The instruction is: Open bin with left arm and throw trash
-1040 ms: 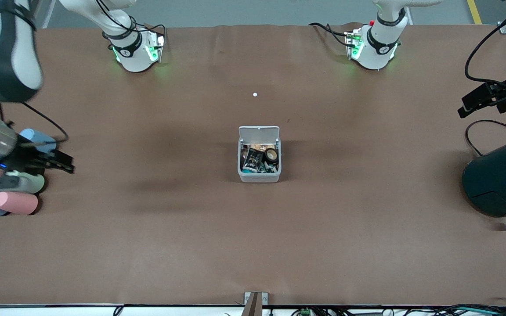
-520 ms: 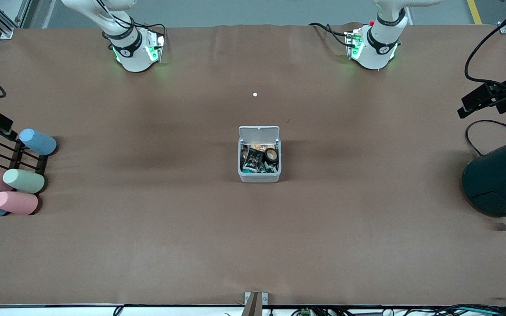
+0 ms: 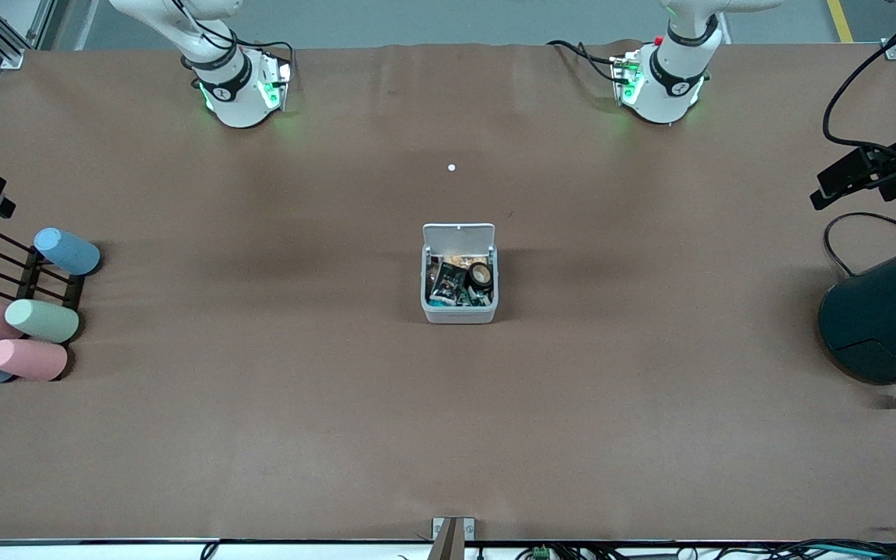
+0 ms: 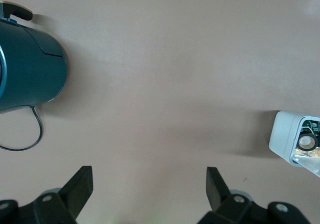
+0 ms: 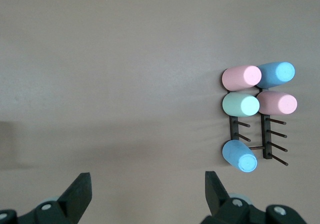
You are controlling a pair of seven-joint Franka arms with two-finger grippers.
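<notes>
At the right arm's end of the bench (image 3: 261,435) lies a dark rack (image 3: 32,274) with pastel cylinders (image 3: 42,320) on and beside it: blue, pink and green ones. The right tool (image 5: 145,196) hangs over bare bench near this rack, fingers spread wide and holding nothing. In the middle of the bench stands a small white box, its lid (image 3: 459,234) tipped up and open; the trash (image 3: 460,284) lies inside, a black wrapper beside a small tape roll. A tiny white dot (image 3: 451,167) lies farther from the front camera than the box. Near the left arm's end sits the big dark teal pedal bin with its thin black handle sticking out. The left tool (image 4: 147,194) hangs over bare bench between box and bin, fingers spread apart and holding nothing.
</notes>
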